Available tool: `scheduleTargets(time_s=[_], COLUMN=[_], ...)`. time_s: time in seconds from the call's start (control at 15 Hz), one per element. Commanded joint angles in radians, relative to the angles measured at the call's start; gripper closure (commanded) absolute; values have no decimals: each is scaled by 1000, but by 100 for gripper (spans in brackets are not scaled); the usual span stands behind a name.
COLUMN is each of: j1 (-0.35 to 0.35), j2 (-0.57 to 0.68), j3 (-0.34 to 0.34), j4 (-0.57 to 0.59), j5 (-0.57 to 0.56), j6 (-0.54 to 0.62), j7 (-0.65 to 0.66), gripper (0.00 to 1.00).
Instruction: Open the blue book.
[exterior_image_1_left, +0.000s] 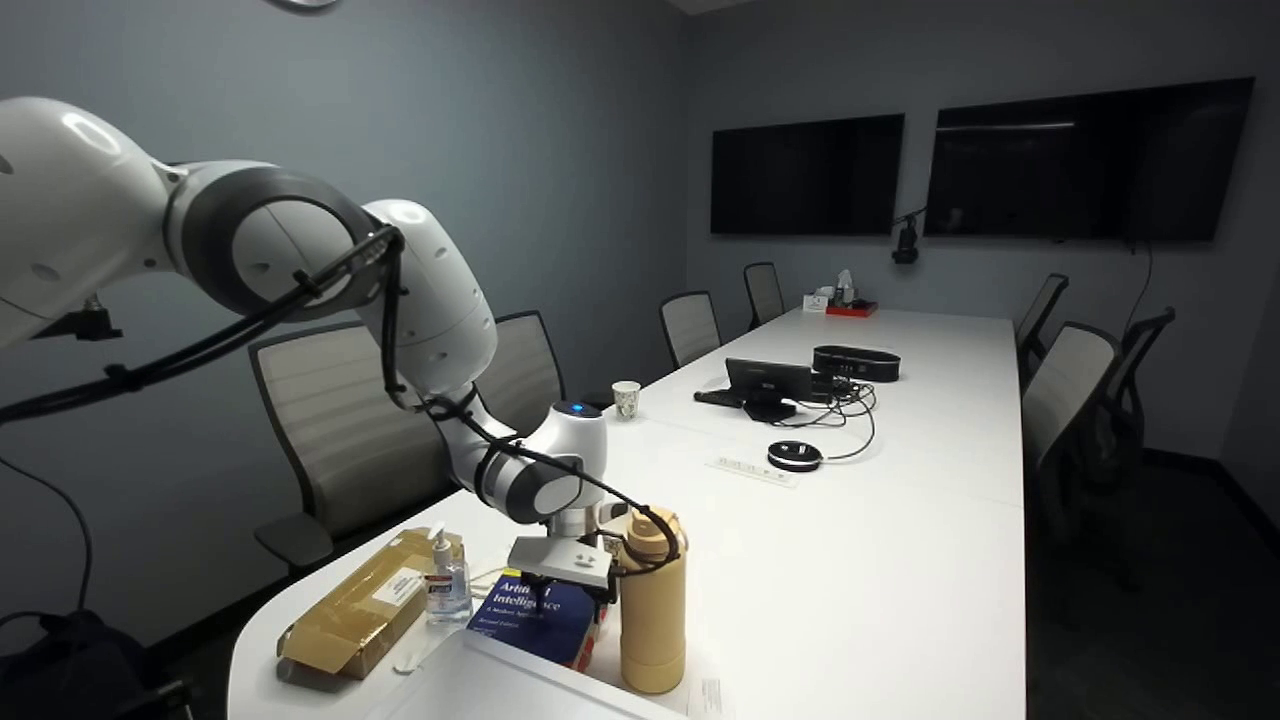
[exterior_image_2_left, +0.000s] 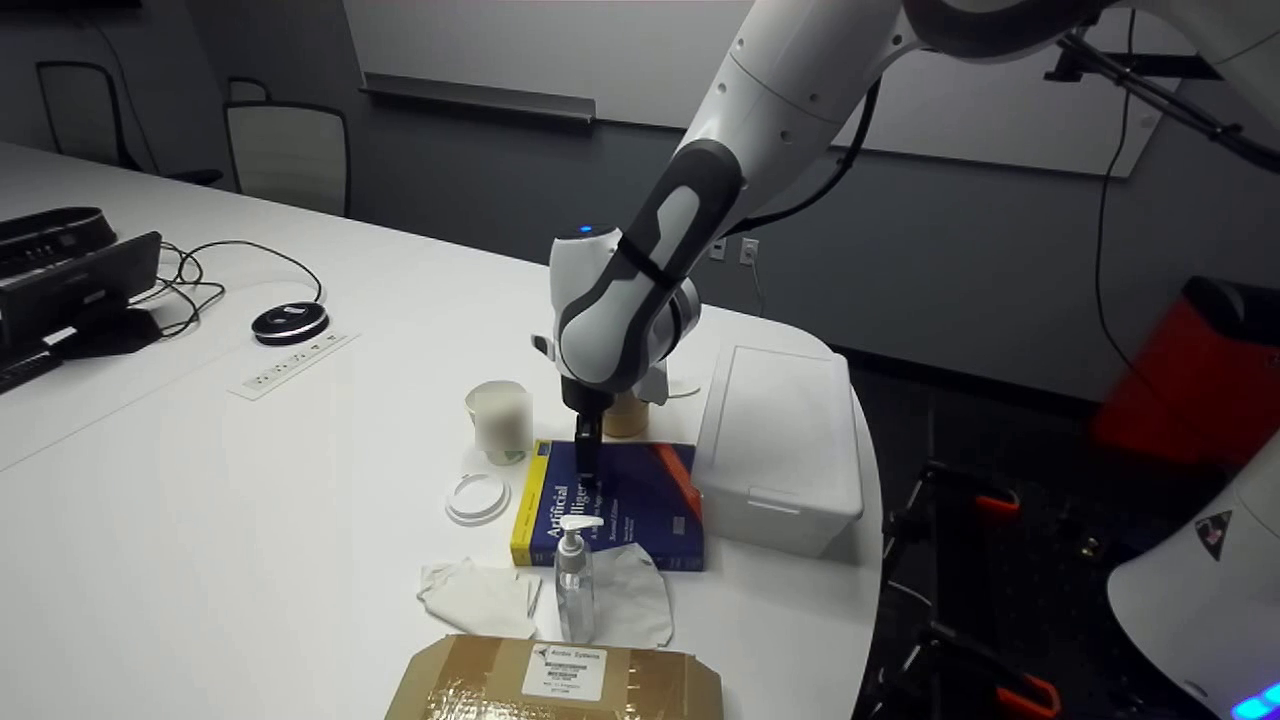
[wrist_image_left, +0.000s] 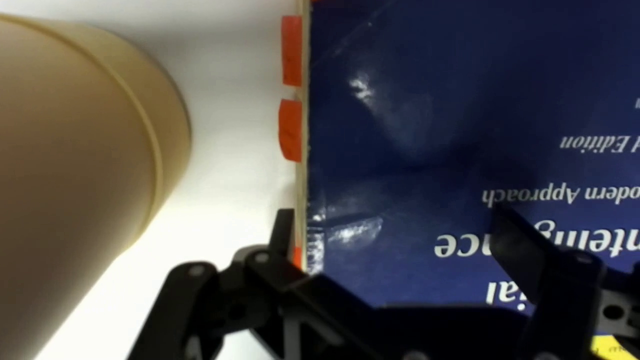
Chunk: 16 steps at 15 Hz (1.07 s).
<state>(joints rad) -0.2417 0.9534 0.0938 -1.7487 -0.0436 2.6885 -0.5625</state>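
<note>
The blue book lies closed and flat on the white table; it shows in both exterior views (exterior_image_1_left: 535, 622) (exterior_image_2_left: 645, 515) and in the wrist view (wrist_image_left: 400, 165). Its cover has white lettering, with a yellow band along one edge. Orange-red tabs stick out from its page edge. My gripper (wrist_image_left: 393, 207) is open and points down over the book. In the wrist view its left finger is beside the page edge and its right finger is over the cover lettering. I cannot tell whether either finger touches the book. The gripper also shows in both exterior views (exterior_image_1_left: 572, 592) (exterior_image_2_left: 590, 478).
A tall tan bottle (exterior_image_1_left: 653, 620) (wrist_image_left: 85, 165) stands close to the page edge. A white lidded bin (exterior_image_2_left: 785, 430) stands beside the book. A sanitizer bottle (exterior_image_2_left: 575, 600), white cloths (exterior_image_2_left: 480, 600), a cardboard box (exterior_image_1_left: 365, 610), a paper cup (exterior_image_2_left: 498, 415) and a white ring (exterior_image_2_left: 478, 515) are nearby.
</note>
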Motion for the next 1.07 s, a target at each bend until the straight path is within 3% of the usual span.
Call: scheduleTargets(time_s=[0.0, 0.4, 1.0], j1=[-45, -76, -63], j2=[-1, 10, 2], j3=[60, 89, 86], j4=[31, 89, 164], j5=[15, 57, 104], j6=[-81, -239, -397], j7=[-4, -10, -15], gripper=[0, 0, 0])
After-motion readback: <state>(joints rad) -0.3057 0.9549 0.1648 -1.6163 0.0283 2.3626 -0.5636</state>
